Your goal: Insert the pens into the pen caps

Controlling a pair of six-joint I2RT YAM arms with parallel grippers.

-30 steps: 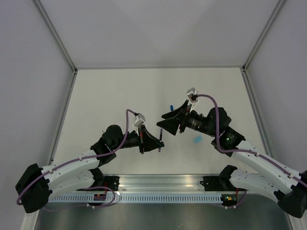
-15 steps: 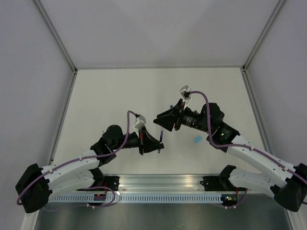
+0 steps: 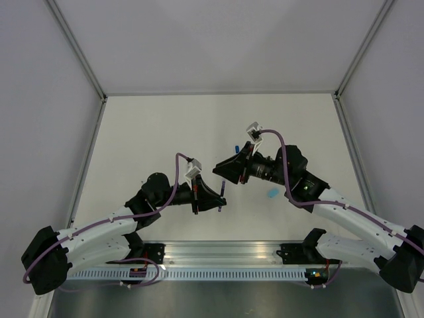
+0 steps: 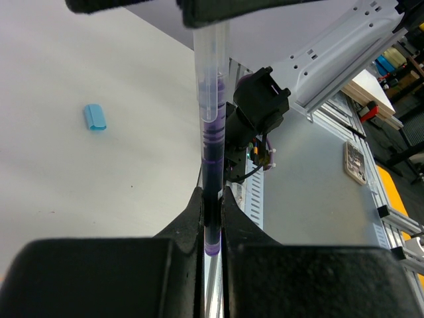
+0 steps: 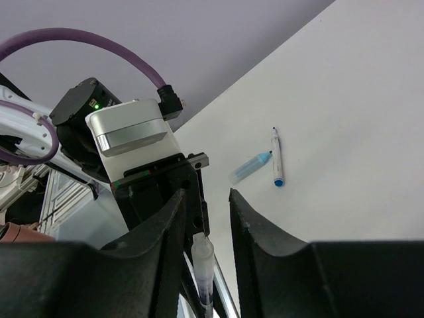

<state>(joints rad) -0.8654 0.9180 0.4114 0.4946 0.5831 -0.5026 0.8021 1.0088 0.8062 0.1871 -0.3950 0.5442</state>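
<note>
1. The left gripper [image 4: 212,202], shut tight on the lower barrel, holds the pen [image 4: 212,99] upright for presentation.
2. The right gripper [image 5: 206,202] has its jaws apart astride the pen's free end, likely to regrip.
3. The light-blue pen cap [image 4: 95,117] lies aside on the table [image 4: 99,192].

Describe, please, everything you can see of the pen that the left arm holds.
The pen is a slim, plastic-looking stick, clear at the far end and purple toward the near end. The left gripper clamps its purple part in shut jaws, holding it aloft. Its clear end sits between the jaws of the right gripper, which look apart from it.
</note>
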